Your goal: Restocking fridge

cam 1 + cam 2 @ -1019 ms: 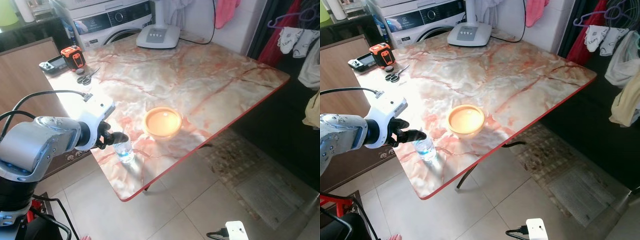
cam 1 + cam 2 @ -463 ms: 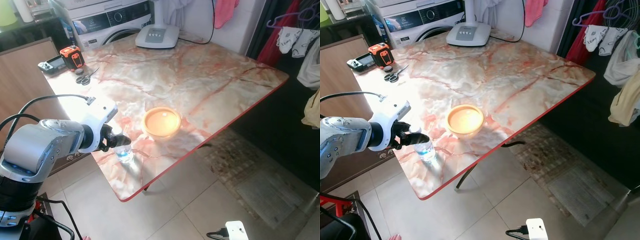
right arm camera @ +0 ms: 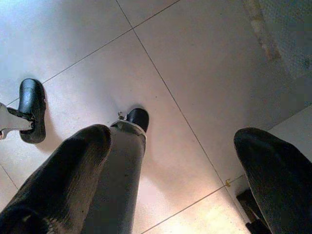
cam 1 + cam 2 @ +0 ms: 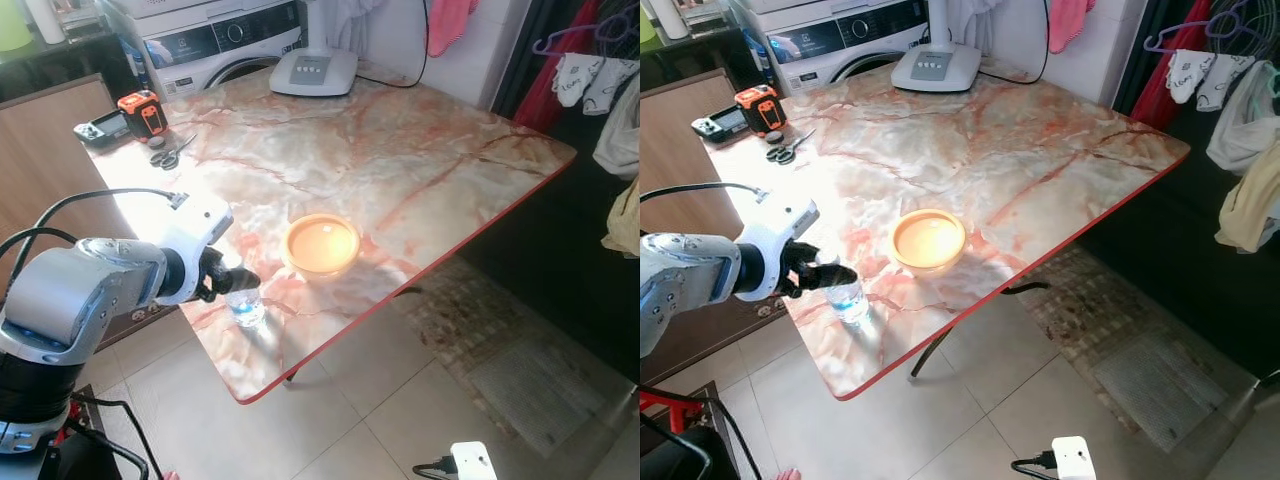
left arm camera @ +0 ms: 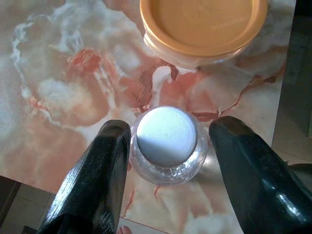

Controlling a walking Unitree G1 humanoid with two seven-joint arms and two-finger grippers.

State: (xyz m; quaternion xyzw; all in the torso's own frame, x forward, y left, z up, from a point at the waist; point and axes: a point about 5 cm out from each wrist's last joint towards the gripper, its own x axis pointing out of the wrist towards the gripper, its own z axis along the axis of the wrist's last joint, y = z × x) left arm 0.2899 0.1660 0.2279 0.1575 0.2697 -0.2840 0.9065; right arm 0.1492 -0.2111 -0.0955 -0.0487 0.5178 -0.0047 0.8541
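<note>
You have one bottle [image 5: 166,144] between your left gripper's [image 5: 168,165] spread jaws, beside one bowl [image 5: 203,27] on the surface [image 4: 400,150].

one water bottle [image 4: 244,305], one orange-lidded container [image 4: 323,246], one pair of scissors [image 4: 166,156], one tape measure [image 4: 141,112]

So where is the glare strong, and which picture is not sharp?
Eye views: sunlight washes out the table near the left end effector and water bottle. Left wrist view: fingers soft, bottle cap sharp. Right wrist view: fingers blurred, floor clear.
</note>
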